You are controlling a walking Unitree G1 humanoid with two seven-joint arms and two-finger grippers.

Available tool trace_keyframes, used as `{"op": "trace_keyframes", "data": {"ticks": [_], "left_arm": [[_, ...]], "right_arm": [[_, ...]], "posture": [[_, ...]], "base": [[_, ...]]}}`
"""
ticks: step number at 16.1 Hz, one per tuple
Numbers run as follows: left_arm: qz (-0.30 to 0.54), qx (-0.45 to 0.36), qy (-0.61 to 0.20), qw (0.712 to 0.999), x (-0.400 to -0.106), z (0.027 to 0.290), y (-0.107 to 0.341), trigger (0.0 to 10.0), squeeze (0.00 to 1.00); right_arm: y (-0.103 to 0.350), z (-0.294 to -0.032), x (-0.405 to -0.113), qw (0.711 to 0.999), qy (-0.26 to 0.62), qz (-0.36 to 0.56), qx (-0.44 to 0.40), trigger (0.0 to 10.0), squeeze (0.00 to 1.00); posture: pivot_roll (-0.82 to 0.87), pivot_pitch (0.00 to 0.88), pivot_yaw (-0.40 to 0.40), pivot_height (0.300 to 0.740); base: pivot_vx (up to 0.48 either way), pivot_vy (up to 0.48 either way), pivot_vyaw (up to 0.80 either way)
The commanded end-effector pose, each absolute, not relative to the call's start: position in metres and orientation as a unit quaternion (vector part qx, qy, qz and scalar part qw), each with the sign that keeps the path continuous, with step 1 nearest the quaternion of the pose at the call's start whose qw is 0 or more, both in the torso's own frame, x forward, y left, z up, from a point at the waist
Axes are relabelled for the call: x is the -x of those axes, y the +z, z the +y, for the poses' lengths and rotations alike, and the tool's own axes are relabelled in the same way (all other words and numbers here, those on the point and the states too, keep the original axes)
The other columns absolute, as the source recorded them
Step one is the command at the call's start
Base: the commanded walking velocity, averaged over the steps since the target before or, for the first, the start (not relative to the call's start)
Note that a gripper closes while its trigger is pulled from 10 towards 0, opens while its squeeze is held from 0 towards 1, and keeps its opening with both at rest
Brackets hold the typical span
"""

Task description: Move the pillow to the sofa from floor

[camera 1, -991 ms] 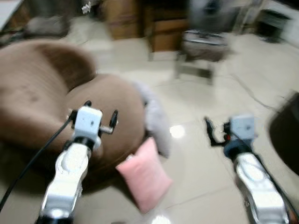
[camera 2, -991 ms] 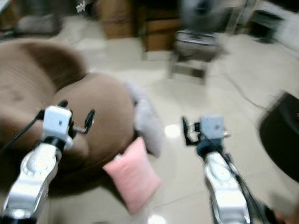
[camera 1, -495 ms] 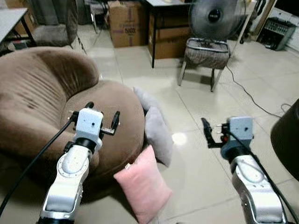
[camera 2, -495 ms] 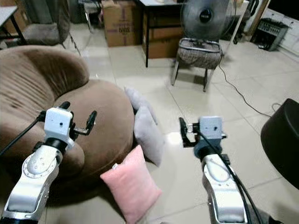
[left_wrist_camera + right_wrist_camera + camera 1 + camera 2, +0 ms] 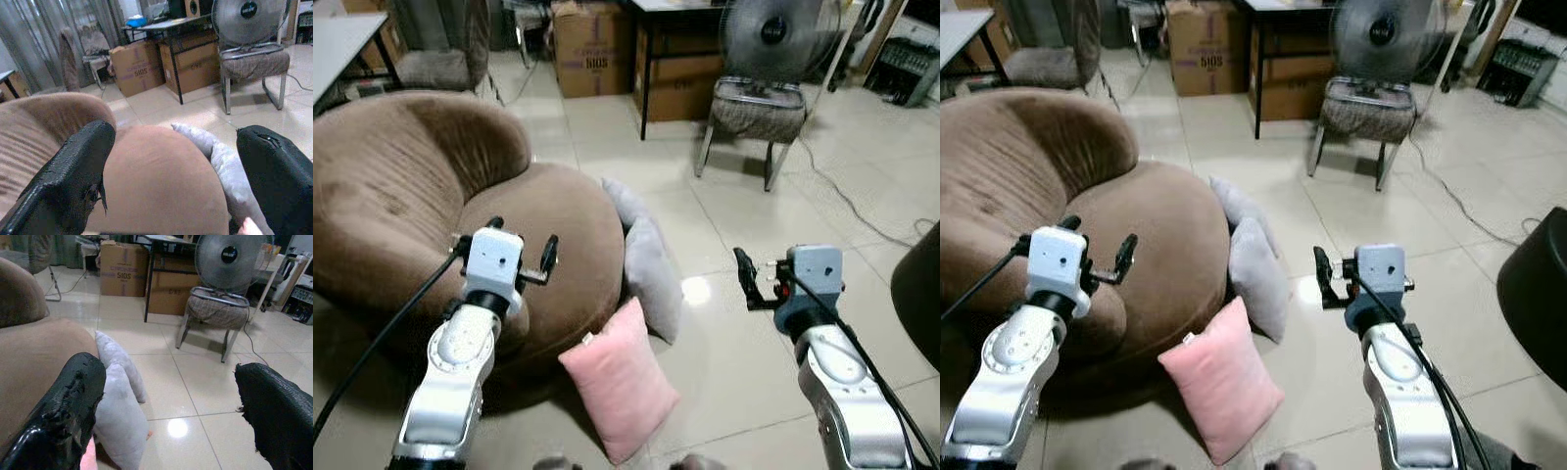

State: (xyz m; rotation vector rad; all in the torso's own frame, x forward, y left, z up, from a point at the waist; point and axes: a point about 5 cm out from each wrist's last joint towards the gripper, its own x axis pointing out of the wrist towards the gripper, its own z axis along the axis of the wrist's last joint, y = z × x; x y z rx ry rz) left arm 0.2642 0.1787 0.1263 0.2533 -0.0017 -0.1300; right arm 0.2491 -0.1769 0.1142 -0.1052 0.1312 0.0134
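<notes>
With both the left gripper (image 5: 521, 255) and right gripper (image 5: 751, 281) held spread and empty, the pink pillow (image 5: 619, 380) leaning at the sofa (image 5: 411, 196) edge should be approached squarely and pinched at its upper corner.

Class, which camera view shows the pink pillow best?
The right eye view: the whole pink pillow leans on the sofa. The left eye view matches it. The wrist views catch only a pink corner at their lower edge.

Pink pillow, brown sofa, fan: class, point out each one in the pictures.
pink pillow (image 5: 619, 384), left eye view, middle of its face.
brown sofa (image 5: 553, 235), left eye view, seat cushion top.
fan (image 5: 227, 257), right wrist view, centre hub.
</notes>
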Motion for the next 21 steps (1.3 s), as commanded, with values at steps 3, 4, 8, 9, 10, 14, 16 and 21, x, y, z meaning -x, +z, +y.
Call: {"op": "trace_keyframes", "data": {"ticks": [3, 4, 8, 9, 10, 14, 16, 21], "left_arm": [[0.010, -0.124, -0.058, 0.991, -0.2646, 0.1819, 0.1238, 10.0, 0.15], [0.010, -0.122, -0.059, 0.991, -0.2645, 0.1815, 0.1240, 10.0, 0.15], [0.008, -0.114, -0.066, 0.991, -0.2645, 0.1795, 0.1246, 10.0, 0.15], [0.008, -0.114, -0.066, 0.991, -0.2644, 0.1794, 0.1247, 10.0, 0.15], [0.005, -0.113, -0.071, 0.991, -0.2641, 0.1785, 0.1254, 10.0, 0.16], [0.004, -0.110, -0.074, 0.991, -0.2642, 0.1785, 0.1255, 10.0, 0.17], [0.005, -0.111, -0.075, 0.991, -0.2639, 0.1787, 0.1254, 10.0, 0.17], [0.004, -0.110, -0.077, 0.991, -0.2636, 0.1783, 0.1259, 10.0, 0.17]], "right_arm": [[0.1199, -0.1780, -0.2496, 0.998, 0.005, 0.052, 0.046, 10.0, 0.00], [0.1204, -0.1778, -0.2495, 0.998, 0.006, 0.049, 0.045, 10.0, 0.00], [0.1191, -0.1771, -0.2499, 0.997, 0.010, 0.053, 0.048, 10.0, 0.00], [0.1191, -0.1770, -0.2499, 0.997, 0.010, 0.053, 0.048, 10.0, 0.00], [0.1190, -0.1770, -0.2498, 0.997, 0.010, 0.054, 0.048, 10.0, 0.00], [0.1190, -0.1771, -0.2491, 0.997, 0.009, 0.054, 0.048, 10.0, 0.00], [0.1184, -0.1769, -0.2485, 0.997, 0.009, 0.056, 0.048, 10.0, 0.00], [0.1184, -0.1767, -0.2480, 0.997, 0.008, 0.057, 0.048, 10.0, 0.00]], "posture": [[0.03, 0.000, 0.002, 0.636], [0.03, 0.000, 0.002, 0.626], [0.03, 0.000, 0.002, 0.621], [0.03, 0.000, 0.002, 0.621], [0.03, 0.000, 0.002, 0.621], [0.03, 0.000, 0.003, 0.621], [0.03, 0.000, 0.005, 0.621], [0.03, 0.000, 0.004, 0.621]], "base": [[0.000, 0.000, 0.00], [0.000, 0.000, 0.00], [0.000, 0.000, 0.00], [0.000, 0.000, 0.00], [0.000, 0.000, 0.00], [0.220, 0.000, 0.00], [0.382, 0.000, 0.00], [0.385, 0.000, 0.00]]}}
